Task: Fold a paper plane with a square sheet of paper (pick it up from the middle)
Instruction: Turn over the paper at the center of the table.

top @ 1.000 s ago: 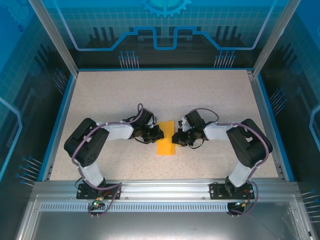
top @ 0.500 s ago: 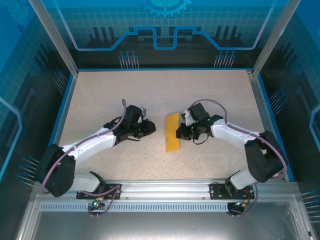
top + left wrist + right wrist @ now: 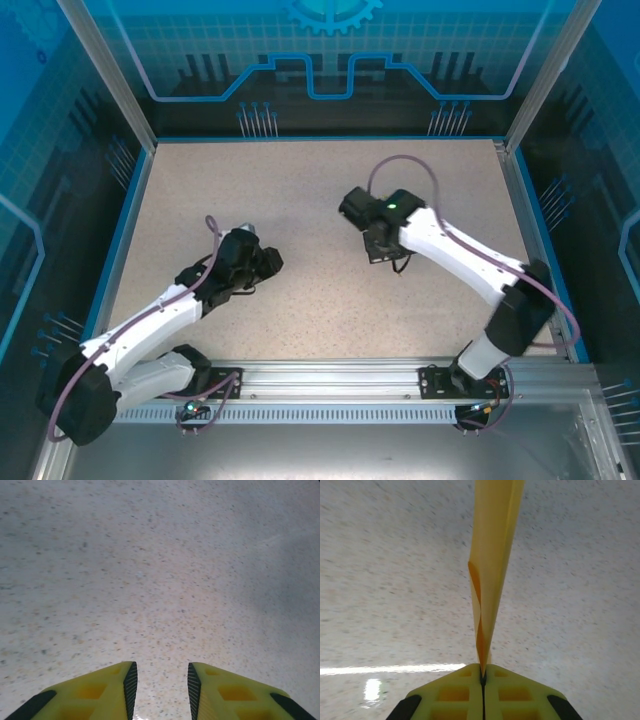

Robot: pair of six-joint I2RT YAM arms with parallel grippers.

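Two grippers well apart. Right gripper [image 3: 482, 667] pinched shut on paper plane [image 3: 492, 555], slim creased strip projecting forward over table [image 3: 380, 580]. Left gripper [image 3: 160, 672] narrowly parted, empty. Step judged: one-handed carry between folds. Next move: lay strip flat, left gripper re-engages without crushing creases.

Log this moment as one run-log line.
left claw: open, holding nothing, over table | right claw: shut on folded paper plane | paper plane: sticks out forward from shut jaws
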